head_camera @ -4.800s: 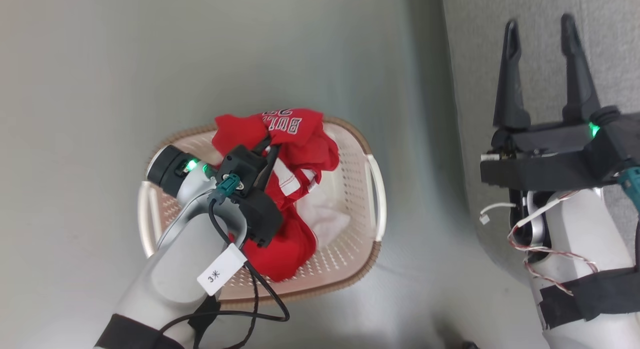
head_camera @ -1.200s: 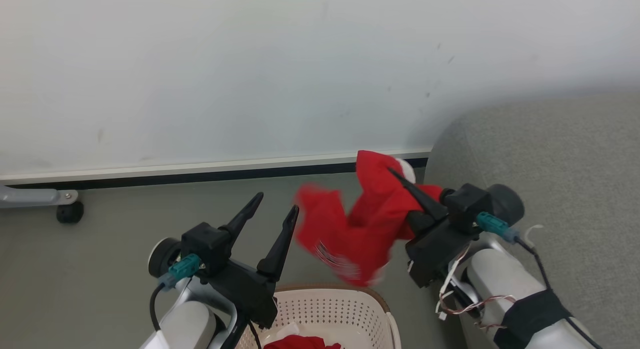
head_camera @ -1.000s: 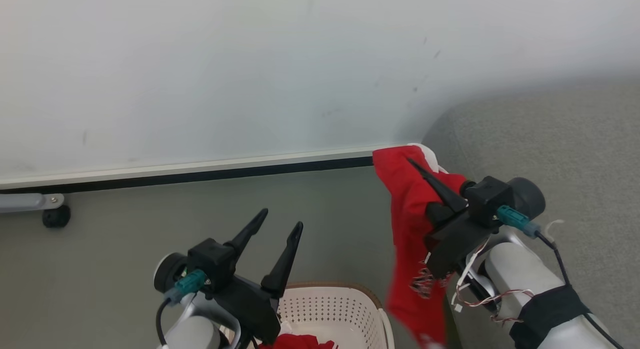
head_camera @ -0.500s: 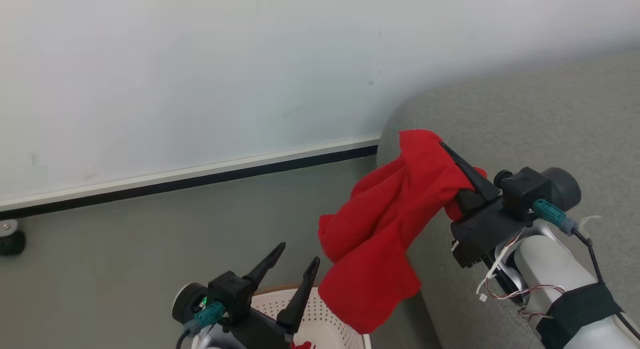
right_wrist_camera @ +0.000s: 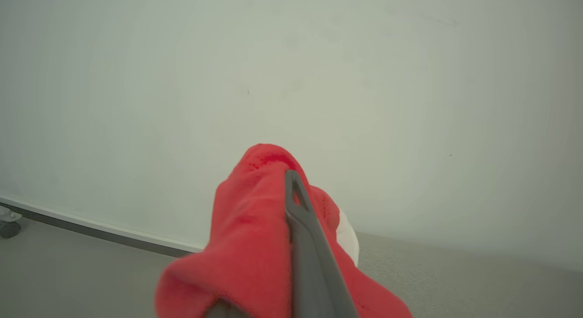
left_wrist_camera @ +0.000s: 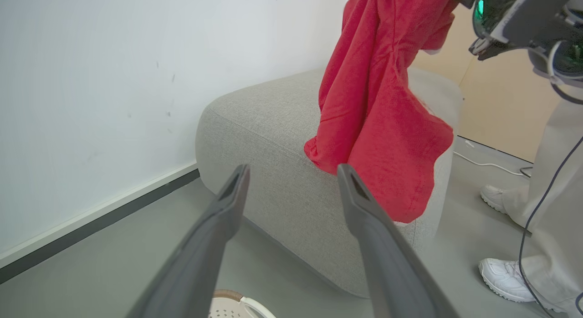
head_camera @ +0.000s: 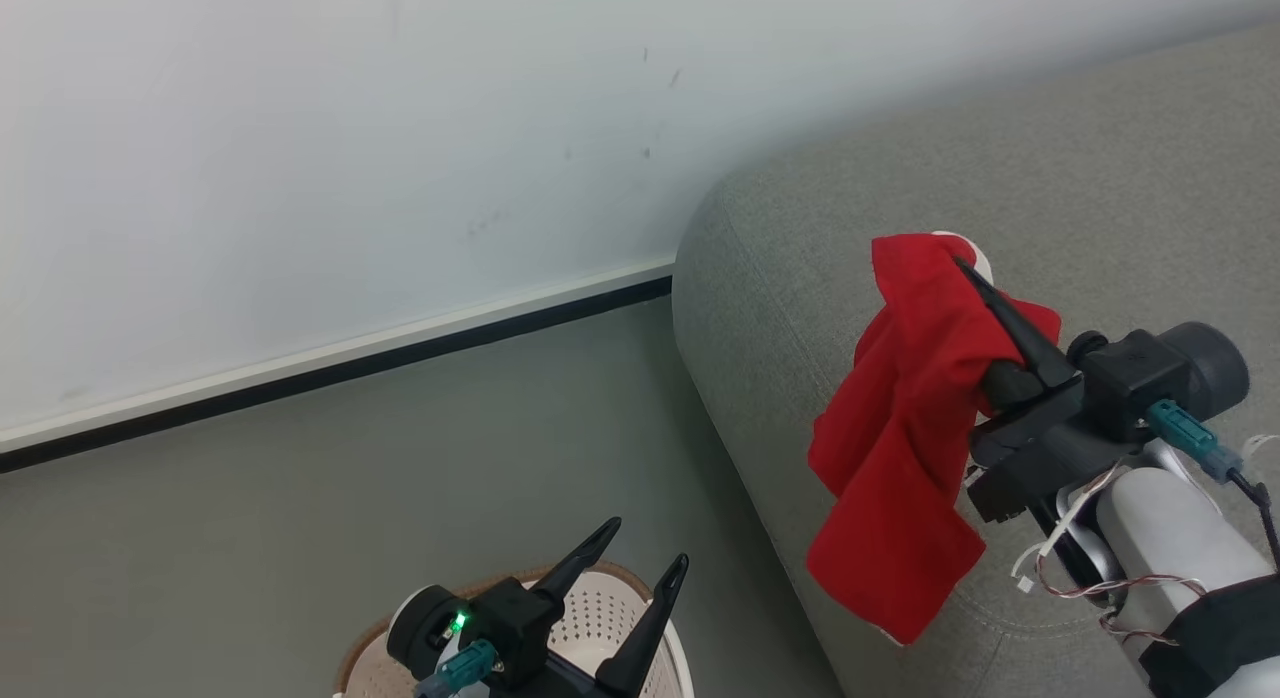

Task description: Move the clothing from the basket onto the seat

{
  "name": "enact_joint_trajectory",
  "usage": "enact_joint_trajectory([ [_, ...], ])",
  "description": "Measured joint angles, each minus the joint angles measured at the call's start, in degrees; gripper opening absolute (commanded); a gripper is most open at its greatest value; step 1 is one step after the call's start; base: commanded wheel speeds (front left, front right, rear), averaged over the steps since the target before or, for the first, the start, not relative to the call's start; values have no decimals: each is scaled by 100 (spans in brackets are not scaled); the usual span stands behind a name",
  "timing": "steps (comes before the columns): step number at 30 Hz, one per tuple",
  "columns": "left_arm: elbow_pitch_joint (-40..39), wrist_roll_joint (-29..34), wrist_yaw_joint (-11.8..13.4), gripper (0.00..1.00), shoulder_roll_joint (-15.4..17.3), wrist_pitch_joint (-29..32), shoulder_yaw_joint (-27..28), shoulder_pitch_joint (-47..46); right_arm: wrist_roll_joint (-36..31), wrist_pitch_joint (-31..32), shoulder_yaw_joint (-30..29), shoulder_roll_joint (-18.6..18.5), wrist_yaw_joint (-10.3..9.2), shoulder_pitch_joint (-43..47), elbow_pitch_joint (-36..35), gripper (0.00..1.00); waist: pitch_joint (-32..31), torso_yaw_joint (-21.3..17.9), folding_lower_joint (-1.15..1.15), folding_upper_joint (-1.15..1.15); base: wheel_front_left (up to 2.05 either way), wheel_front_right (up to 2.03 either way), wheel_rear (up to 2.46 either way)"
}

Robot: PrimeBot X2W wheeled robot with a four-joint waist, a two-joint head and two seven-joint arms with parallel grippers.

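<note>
**Clothing held over the sofa:** The robot's right jaws are clenched on a red garment (head_camera: 900,448), holding it up over the rounded end of the grey sofa (head_camera: 790,278). The garment bunches around the dark fingers (head_camera: 1010,328) and hangs down in loose folds, with a scrap of white at its top. Whether its lower hem touches the upholstery cannot be told. The left jaws stand released, lower and to the left, above the basket (head_camera: 590,613). The basket's perforated wall and brown rim show at the bottom edge of the head view, on the grey floor (head_camera: 400,458). From the left wrist, the garment (left_wrist_camera: 378,113) drapes in front of the sofa (left_wrist_camera: 255,117). A person's white shoes (left_wrist_camera: 501,272) and pale trouser legs stand on the floor at that view's right. From the right wrist, the garment (right_wrist_camera: 255,236) wraps one finger (right_wrist_camera: 300,217) before a pale wall (right_wrist_camera: 291,72).
</note>
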Motion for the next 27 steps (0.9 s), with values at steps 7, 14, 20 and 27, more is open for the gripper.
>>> enact_joint_trajectory([
  [7, -178, 164, -42, 100, 68, -1, -45, -91, 12, 63, -231, -200, -62, -125, -164, 0, 329, -85, 0, 0, 0, 0, 0],
  [14, -442, 381, -49, 100, 218, -1, -47, -419, 204, 261, -669, -226, -14, -1445, 159, 0, 798, -63, 1, 0, 0, 0, 0],
  [20, -708, 554, -99, 100, 370, 67, -77, -737, 368, 465, -1127, -470, -12, -2555, 737, 0, 1245, 24, 1, 1, 0, 0, 0],
  [27, -1136, 756, -100, 100, 579, 218, -35, -1080, 490, 659, -1532, -762, -66, -3498, 1397, 0, 1790, 145, 2, 1, 0, 0, 0],
])
